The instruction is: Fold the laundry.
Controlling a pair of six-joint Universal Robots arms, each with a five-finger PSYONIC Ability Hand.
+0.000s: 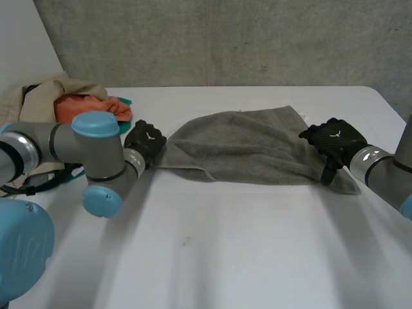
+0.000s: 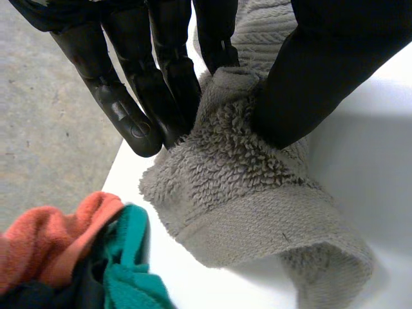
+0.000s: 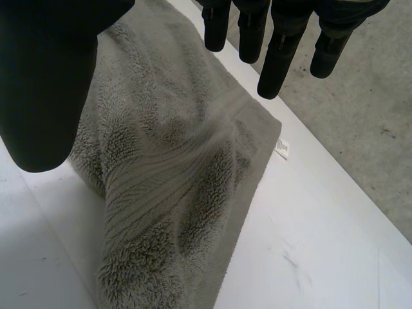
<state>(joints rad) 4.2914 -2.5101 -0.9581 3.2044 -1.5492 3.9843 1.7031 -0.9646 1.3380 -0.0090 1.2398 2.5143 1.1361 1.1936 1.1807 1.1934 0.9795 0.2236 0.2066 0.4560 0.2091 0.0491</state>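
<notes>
The grey towel (image 1: 244,145) lay spread out near the far edge of the white tabletop (image 1: 225,244). The left hand (image 1: 145,140) pinched its left end between thumb and fingers. The right hand (image 1: 335,141) was wide open over its right end. A pile of clothes (image 1: 77,106) sat at the far left corner.

Near half of table (image 1: 225,251) bare, wide passage between arms. Middle band taken by grey towel (image 1: 244,147): left hand (image 1: 145,140) pinches its left end, right hand (image 1: 335,140) over its right end, fingers straight. Clothes pile (image 1: 77,103) blocks far-left corner, just beside left hand. Bare strip behind towel to far edge.
</notes>
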